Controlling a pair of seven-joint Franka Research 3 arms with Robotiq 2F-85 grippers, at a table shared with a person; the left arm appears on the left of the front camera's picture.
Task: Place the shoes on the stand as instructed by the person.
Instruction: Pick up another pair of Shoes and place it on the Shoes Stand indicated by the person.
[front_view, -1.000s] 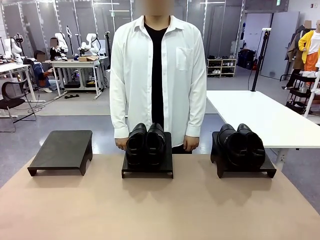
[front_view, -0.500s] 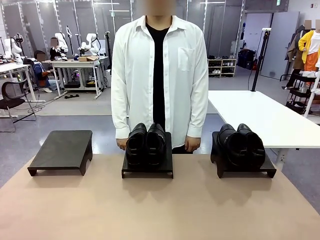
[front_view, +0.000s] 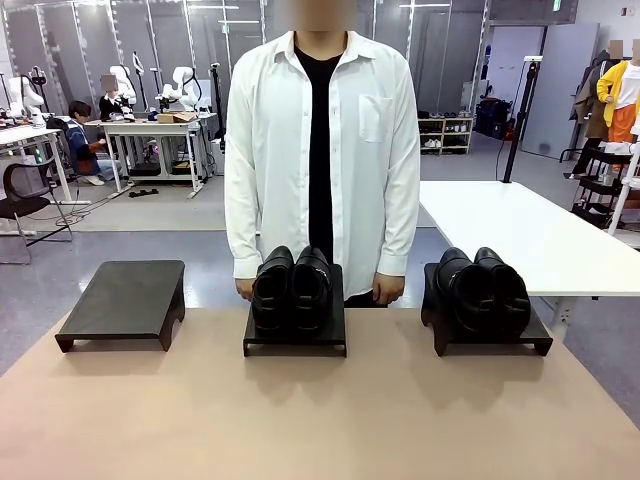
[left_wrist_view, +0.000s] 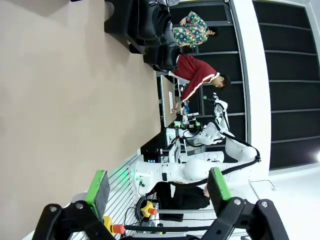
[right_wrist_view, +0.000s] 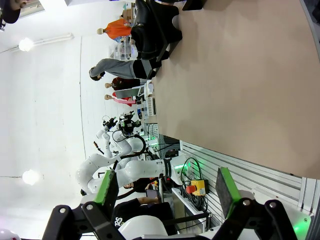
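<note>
No brand, label or writing can be read. The left gripper (left_wrist_view: 157, 192) holds its fingers spread and empty above the worktop (left_wrist_view: 65, 100); one pair of shoes (left_wrist_view: 152, 27) sits on a stand far ahead of them. The right gripper (right_wrist_view: 167, 192) is likewise spread, another pair (right_wrist_view: 150, 25) far ahead.

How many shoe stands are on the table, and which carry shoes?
3. The left stand is bare; the middle stand holds a pair of shoes before the person; the right stand holds another pair.
</note>
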